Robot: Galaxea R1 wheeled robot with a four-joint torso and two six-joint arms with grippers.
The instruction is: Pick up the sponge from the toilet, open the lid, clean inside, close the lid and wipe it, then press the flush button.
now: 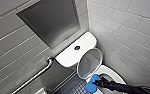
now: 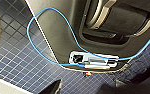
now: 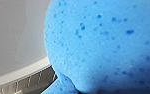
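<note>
BATHROOM STALL: My right pincer (image 1: 98, 82) is clamped on the sponge (image 1: 91, 86), judging by how the blue pad rides the tip of my black arm (the foam hides the grip itself). The sponge sits at the near rim of the toilet (image 1: 114, 73), at the edge of the open bowl. Seen from the wrist, its pitted face bulges just beside the raised lid's underside.

The lid (image 1: 89, 62) stands raised, leaning back toward the tank (image 1: 67, 57), so I judge the step in hand to be the cleaning inside. Doing it well means pressing the pad flat against the bowl's inner wall and sweeping under the rim. The clamp must be firm enough that the soft foam does not twist free. My arm should stay clear of the upright lid, which a nudge could tip down onto it.

Farther out, the flush button (image 1: 77, 47) sits untouched on the tank top. A metal grab bar (image 1: 38, 73) runs along the tiled wall (image 1: 126, 30).
</note>
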